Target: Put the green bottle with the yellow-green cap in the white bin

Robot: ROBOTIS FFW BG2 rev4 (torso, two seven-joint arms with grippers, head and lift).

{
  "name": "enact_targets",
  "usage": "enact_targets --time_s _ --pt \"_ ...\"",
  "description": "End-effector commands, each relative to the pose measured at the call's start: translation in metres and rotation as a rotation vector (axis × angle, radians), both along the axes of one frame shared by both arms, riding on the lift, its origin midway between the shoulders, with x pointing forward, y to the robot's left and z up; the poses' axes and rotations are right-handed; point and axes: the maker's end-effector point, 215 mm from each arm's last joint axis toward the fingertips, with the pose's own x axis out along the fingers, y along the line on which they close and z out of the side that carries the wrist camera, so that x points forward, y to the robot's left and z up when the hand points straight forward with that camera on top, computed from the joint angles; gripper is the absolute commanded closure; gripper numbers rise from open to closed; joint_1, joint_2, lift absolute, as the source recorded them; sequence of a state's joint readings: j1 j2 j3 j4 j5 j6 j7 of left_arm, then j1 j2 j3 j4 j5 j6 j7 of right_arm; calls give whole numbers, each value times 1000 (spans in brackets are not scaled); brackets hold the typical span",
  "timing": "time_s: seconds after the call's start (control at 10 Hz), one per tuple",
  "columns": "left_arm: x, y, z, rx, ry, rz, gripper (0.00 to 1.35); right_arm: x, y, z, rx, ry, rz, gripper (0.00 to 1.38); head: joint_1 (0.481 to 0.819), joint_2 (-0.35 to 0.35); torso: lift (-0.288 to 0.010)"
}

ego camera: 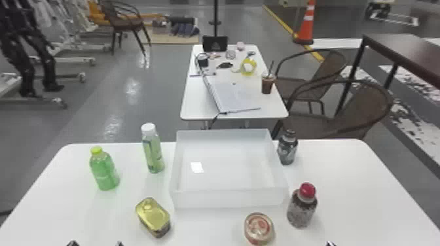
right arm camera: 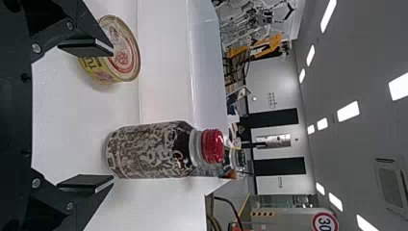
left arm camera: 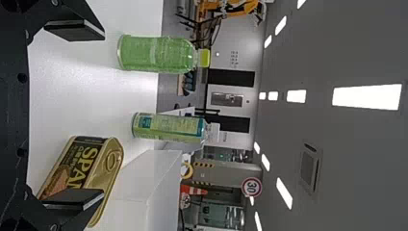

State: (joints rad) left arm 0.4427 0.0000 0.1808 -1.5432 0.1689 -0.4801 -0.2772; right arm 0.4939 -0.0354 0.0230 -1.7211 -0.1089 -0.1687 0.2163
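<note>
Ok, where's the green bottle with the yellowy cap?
In the head view, the green bottle stands leftmost on the table, beside the white-capped bottle.

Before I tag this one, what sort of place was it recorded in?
Probably a robotics lab or workshop: a black legged robot hangs among white wheeled frames, a traffic cone stands on the grey floor, and yellow tape marks a line there.

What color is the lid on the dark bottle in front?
The lid is red, best seen in the right wrist view.
</note>
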Motion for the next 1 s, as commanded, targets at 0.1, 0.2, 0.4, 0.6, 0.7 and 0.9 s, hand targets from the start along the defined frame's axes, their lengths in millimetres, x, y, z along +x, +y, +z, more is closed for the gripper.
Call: enact_targets --time_s 0.1,0.2,0.4,0.6,0.7,0.9 --pt "1 -1 1 -4 -3 0 150 0 0 -1 2 2 -1 337 549 0 -100" --pt "1 0 1 -3 -3 2 150 0 0 -1 2 2 -1 337 549 0 -100" --pt "2 -1 0 -8 0 1 150 -1 0 -3 7 6 -3 337 549 0 -100" --pt "10 -3 -2 -19 14 -6 150 -1 0 -4 8 8 -4 337 549 0 -100" --pt "18 -2 -4 -16 27 -7 150 -1 0 -4 10 8 -4 337 549 0 -100" --pt "41 3 -3 -23 51 -24 145 0 2 -4 15 8 -1 337 549 0 -100"
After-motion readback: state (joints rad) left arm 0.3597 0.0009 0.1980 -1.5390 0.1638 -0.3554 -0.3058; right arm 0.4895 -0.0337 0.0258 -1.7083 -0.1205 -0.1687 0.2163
